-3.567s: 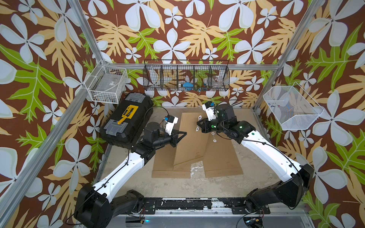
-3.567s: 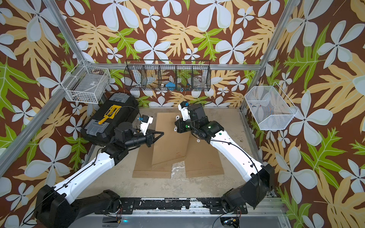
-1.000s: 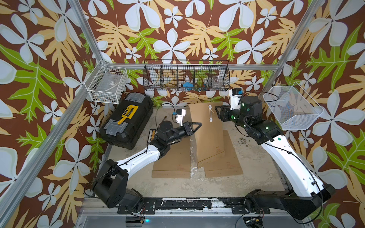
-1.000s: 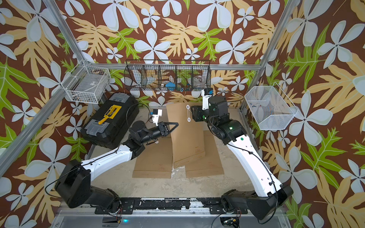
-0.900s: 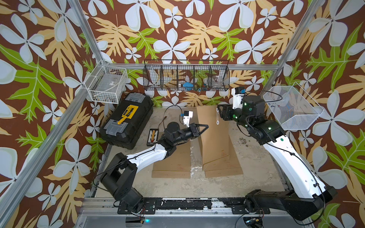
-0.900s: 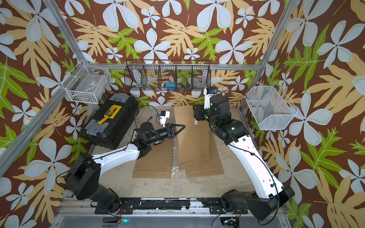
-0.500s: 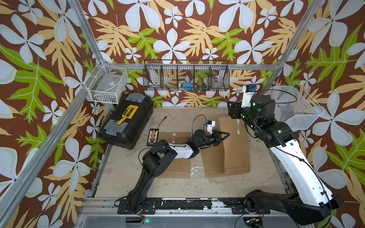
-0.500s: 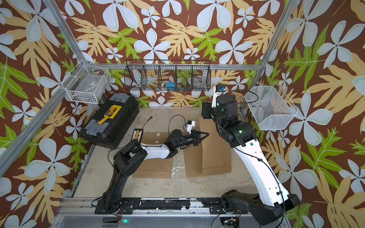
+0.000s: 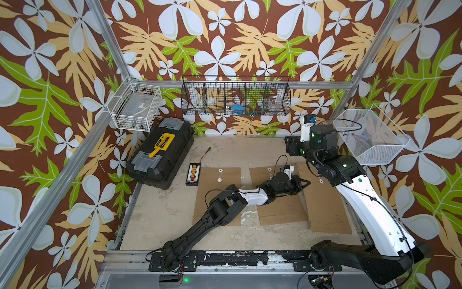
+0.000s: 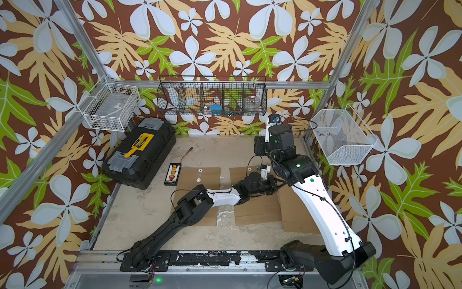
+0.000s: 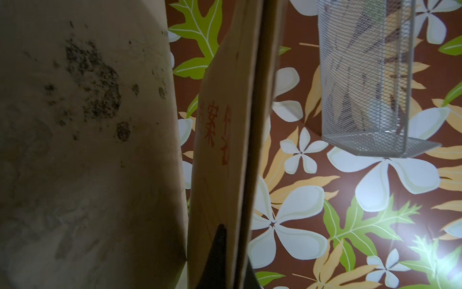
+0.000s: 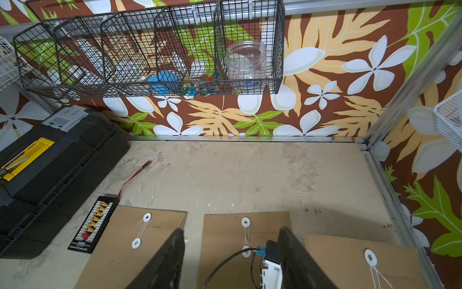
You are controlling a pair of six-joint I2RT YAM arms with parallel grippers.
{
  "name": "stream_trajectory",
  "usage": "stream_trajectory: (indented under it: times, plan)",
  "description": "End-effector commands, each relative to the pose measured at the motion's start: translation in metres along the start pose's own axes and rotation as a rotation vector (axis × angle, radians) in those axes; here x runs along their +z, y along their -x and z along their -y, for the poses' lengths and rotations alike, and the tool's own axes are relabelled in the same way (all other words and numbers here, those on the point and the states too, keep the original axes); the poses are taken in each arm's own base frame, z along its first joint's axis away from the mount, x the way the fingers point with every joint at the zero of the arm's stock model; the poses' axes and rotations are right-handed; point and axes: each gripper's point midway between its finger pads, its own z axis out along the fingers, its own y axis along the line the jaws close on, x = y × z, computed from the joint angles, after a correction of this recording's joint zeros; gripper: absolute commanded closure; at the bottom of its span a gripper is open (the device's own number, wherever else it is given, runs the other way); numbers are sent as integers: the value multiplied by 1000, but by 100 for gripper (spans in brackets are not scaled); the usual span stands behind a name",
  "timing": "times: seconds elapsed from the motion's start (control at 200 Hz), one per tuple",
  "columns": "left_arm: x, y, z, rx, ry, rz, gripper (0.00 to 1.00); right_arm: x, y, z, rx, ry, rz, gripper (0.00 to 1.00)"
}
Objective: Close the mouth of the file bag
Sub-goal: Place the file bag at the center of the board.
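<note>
Left gripper (image 9: pixel 303 184): fingers pressed together, pinching one long edge of the file bag (image 9: pixel 322 207), whose brown sheet runs straight out ahead of the fingertips and bears red characters. Right gripper (image 12: pixel 232 259): fingers spread with nothing between them, raised above the table (image 12: pixel 250 170); a second bag (image 12: pixel 220 232) lies directly below it, the file bag just to its right. On the file bag, the white button (image 12: pixel 370 257) shows with its string trailing loose.
</note>
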Motion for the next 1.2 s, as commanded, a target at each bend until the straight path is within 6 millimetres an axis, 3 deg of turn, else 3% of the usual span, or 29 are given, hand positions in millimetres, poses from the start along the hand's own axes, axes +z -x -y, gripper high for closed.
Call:
stream_trajectory:
  times: [0.0, 0.15, 0.23, 0.345, 0.456, 0.546, 0.801, 0.906, 1.101, 1.196]
  plan:
    - [6, 10, -35, 39, 127, 31, 98, 0, 1, -1, 8, 13, 9, 39]
    - [9, 28, -69, 62, 224, 31, 97, 3, -8, 0, 15, 20, -8, 39]
    - [7, 33, -75, 102, 268, 24, 92, 6, -13, 1, 16, 21, -16, 39]
    - [-7, 45, -68, 213, 358, 18, 66, 9, -20, 2, 19, 20, -33, 39]
    - [-23, 54, -43, 342, 402, -2, 38, 15, -27, 4, 43, 30, -58, 39]
    - [-38, 52, -37, 395, 427, -43, 26, 20, -34, 5, 71, 53, -85, 39]
    - [-97, 42, -20, 465, 440, -73, 24, 25, -53, 11, 144, 69, -129, 38]
    - [-110, 27, -26, 452, 438, -129, 24, 27, -64, 16, 154, 56, -147, 38]
    - [-171, -4, -34, 454, 433, -157, 30, 26, -110, 47, 227, -8, -235, 39]
    - [-178, -22, -42, 400, 381, -197, 33, 31, -138, 62, 296, -20, -272, 39]
